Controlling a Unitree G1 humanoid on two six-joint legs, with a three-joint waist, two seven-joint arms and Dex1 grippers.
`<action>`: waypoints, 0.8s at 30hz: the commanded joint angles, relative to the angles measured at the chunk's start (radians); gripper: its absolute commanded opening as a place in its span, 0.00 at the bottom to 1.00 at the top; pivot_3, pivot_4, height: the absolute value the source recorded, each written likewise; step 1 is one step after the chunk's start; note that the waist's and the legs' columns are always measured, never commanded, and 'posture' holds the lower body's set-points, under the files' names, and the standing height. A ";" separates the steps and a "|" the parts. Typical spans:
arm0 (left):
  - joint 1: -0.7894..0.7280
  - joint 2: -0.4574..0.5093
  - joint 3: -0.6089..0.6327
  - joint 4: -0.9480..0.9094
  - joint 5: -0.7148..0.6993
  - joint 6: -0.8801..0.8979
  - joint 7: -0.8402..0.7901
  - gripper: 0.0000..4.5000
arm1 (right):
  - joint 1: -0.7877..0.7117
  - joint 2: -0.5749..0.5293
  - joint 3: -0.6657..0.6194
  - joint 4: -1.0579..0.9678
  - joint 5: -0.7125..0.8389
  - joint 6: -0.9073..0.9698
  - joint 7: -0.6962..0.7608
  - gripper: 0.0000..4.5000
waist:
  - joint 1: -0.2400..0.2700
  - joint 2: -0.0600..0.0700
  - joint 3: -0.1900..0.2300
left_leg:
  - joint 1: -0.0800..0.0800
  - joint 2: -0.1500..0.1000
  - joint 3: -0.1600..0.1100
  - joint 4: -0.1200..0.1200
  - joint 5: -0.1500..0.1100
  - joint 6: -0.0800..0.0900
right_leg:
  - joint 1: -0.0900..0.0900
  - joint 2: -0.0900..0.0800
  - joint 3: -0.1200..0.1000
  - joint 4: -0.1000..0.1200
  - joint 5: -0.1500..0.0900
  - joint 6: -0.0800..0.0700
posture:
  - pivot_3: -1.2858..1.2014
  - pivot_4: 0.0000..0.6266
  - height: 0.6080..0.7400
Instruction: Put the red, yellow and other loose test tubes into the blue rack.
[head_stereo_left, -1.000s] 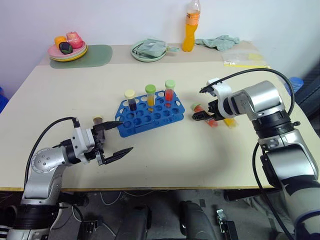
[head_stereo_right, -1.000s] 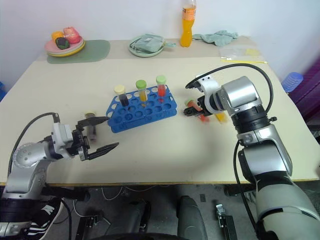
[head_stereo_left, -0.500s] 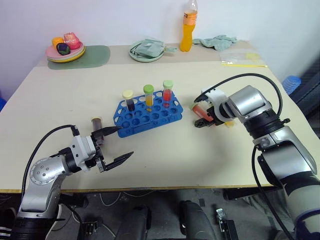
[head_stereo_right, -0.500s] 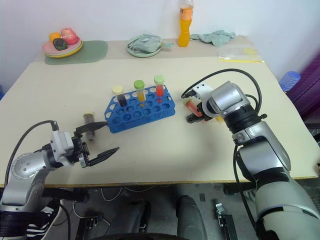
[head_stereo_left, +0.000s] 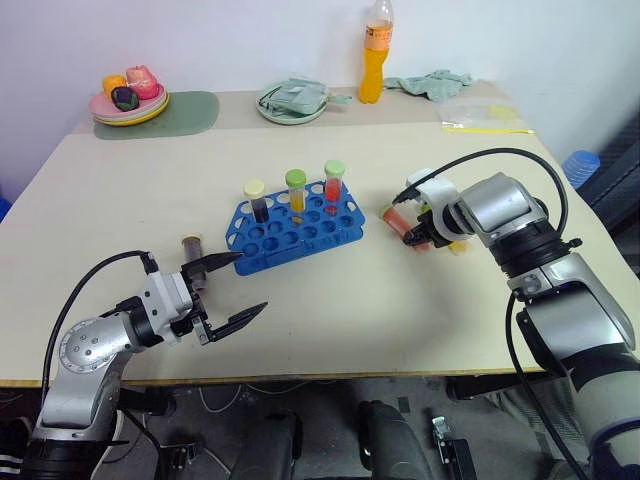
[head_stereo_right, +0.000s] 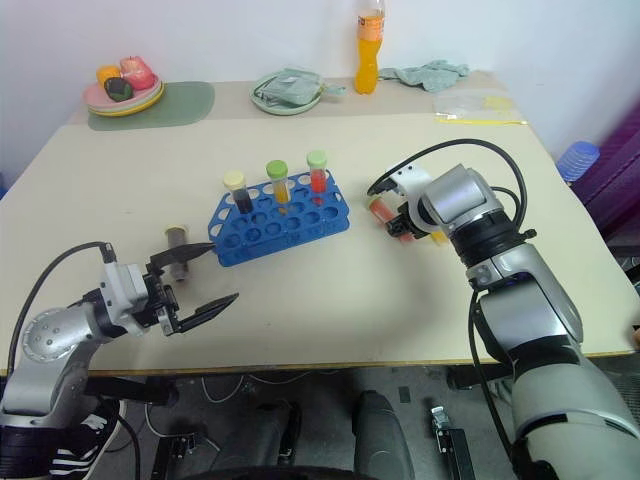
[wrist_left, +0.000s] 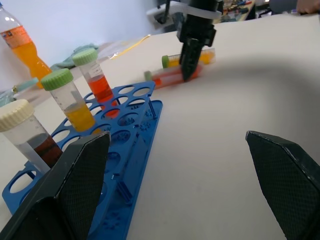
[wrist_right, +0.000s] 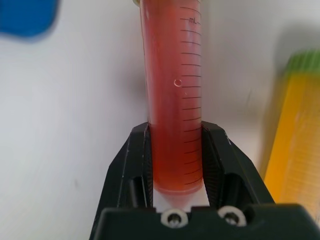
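Right fingers (wrist_right: 142, 160) now clamped on red tube (wrist_right: 172, 95)

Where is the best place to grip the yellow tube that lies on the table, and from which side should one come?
Probably mid-barrel on the yellow tube, coming from above with the fingers across its width. It lies flat on the table close beside the red tube, so a side approach has little room.
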 joint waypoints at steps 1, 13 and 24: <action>0.006 0.015 0.035 -0.039 -0.012 0.002 0.010 1.00 | 0.045 0.044 -0.233 -0.145 0.054 -0.230 -0.106 0.18 | 0.003 0.000 0.000 | 0.000 0.000 0.000 0.000 0.000 0.000 | 0.000 0.000 0.000 0.000 0.000 0.000 | 0.52 0.24 1.00; -0.061 0.029 0.056 -0.002 -0.051 0.043 -0.005 1.00 | 0.579 0.467 -0.412 -0.709 0.191 -0.804 -0.277 0.18 | -0.003 0.000 0.000 | 0.003 0.001 0.004 -0.004 0.000 0.000 | 0.000 0.001 0.005 0.001 0.002 0.001 | 0.52 0.24 1.00; -0.135 0.041 0.047 0.042 -0.056 0.072 -0.042 1.00 | 0.586 0.613 -0.247 -0.231 -0.028 -1.370 -0.353 0.18 | -0.016 -0.001 -0.001 | 0.015 0.003 0.007 -0.009 0.001 -0.002 | 0.006 0.005 0.009 0.000 0.003 0.000 | 0.52 0.24 1.00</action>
